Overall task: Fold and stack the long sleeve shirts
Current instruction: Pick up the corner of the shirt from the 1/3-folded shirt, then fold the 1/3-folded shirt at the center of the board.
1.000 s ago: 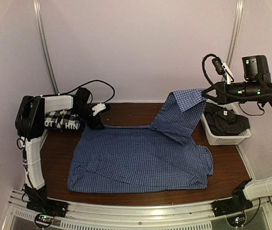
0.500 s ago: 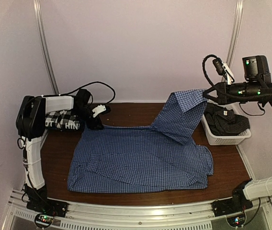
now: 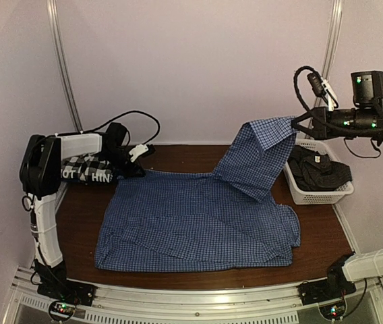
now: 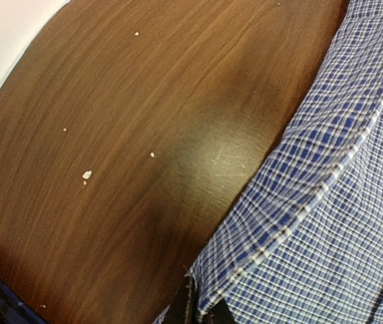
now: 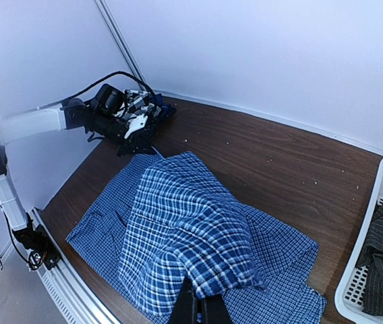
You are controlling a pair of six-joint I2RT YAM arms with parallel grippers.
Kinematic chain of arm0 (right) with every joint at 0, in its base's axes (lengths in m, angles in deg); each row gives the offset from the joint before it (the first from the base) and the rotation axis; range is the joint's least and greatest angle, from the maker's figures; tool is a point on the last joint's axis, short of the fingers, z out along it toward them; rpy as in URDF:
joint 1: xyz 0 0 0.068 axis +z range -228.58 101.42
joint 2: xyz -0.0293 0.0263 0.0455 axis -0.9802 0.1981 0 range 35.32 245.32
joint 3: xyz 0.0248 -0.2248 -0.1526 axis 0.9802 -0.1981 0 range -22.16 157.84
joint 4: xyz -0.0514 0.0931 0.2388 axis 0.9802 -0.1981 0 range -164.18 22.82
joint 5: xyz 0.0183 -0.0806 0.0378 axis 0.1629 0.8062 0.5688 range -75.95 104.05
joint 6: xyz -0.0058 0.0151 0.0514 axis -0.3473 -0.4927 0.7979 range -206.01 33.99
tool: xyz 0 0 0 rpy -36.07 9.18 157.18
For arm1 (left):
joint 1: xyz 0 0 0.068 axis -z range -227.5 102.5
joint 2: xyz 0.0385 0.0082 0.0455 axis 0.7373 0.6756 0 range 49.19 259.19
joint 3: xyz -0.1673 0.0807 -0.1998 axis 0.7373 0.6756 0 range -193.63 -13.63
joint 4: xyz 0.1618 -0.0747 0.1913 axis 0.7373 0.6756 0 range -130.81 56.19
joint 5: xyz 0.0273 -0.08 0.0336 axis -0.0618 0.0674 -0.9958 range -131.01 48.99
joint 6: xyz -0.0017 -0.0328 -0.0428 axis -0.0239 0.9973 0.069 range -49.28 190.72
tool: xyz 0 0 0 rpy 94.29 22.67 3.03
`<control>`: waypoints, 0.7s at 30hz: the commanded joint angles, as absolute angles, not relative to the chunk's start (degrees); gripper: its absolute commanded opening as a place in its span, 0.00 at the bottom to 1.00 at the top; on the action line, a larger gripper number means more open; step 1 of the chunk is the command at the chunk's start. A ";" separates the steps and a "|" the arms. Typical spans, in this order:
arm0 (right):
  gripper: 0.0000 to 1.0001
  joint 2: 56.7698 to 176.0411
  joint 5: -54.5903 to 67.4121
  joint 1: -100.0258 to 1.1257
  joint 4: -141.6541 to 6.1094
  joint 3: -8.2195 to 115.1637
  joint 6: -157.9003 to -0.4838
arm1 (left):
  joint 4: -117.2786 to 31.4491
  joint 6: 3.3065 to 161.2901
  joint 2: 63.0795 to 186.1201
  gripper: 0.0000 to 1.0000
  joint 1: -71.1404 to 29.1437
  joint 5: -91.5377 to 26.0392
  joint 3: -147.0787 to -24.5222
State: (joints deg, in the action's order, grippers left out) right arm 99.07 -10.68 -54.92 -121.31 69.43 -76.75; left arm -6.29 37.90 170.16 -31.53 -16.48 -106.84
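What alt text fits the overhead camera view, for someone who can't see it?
A blue checked shirt lies spread on a brown table, its far-right part lifted by the right gripper while the left gripper pinches its far-left corner. A white basket of dark clothes sits right.

A dark brown wood-grain desk (image 3: 191, 156) stands in a small booth, its far edge meeting plain pale lilac walls (image 3: 191, 67). A slim metal pole (image 3: 63, 67) runs up the wall at far left, a second pole (image 3: 331, 40) at far right. A ribbed aluminium rail (image 3: 191, 297) lines the near edge. The light is soft and even. Small pale specks (image 4: 87, 175) dot the wood.
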 commanded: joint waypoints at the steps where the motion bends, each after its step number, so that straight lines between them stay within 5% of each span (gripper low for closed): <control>1: 0.00 98.35 -9.81 -55.38 -123.54 73.72 -76.05 | -11.01 43.52 161.43 0.07 -29.55 -19.38 -99.27; 21: 0.00 90.08 -7.93 -55.33 -131.89 71.29 -71.80 | -8.32 60.14 150.31 0.07 -15.91 -45.14 -84.52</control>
State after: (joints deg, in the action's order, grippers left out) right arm 92.12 -8.95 -54.94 -130.79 72.80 -73.38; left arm -10.99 55.41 152.96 -17.22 -38.55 -84.94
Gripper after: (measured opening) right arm 0.011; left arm 0.074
